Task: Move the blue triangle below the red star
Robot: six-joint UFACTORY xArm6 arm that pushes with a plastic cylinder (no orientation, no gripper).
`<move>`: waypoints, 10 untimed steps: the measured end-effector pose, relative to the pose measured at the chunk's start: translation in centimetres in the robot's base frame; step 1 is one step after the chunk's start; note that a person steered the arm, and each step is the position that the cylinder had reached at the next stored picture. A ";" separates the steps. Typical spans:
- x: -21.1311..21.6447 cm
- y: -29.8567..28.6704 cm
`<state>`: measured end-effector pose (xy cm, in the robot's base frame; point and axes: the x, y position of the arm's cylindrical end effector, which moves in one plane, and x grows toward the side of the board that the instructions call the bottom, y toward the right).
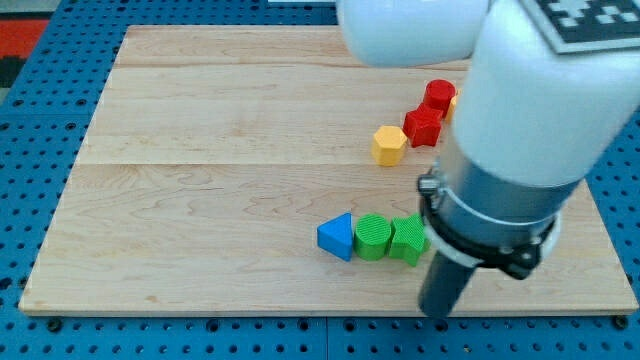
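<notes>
The blue triangle (337,237) lies on the wooden board (220,180) toward the view's bottom, left end of a row with a green cylinder (373,237) and a green star (408,240). The red star (423,126) sits up toward the view's top right, with a red cylinder (439,95) just above it. My tip (437,312) is near the board's bottom edge, to the right of and below the green star, well right of the blue triangle and not touching it.
A yellow hexagon (389,145) lies left of the red star. A sliver of a yellow-orange block (453,103) shows beside the red cylinder, mostly hidden by the arm. The arm's white and grey body (520,130) covers the board's right part.
</notes>
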<state>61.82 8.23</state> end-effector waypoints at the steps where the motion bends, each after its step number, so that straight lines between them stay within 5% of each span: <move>1: -3.0 -5.0; 3: -6.7 -10.5; 6: -9.7 -1.1; 8: -12.8 -5.2; 10: -13.5 1.1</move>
<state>48.35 9.36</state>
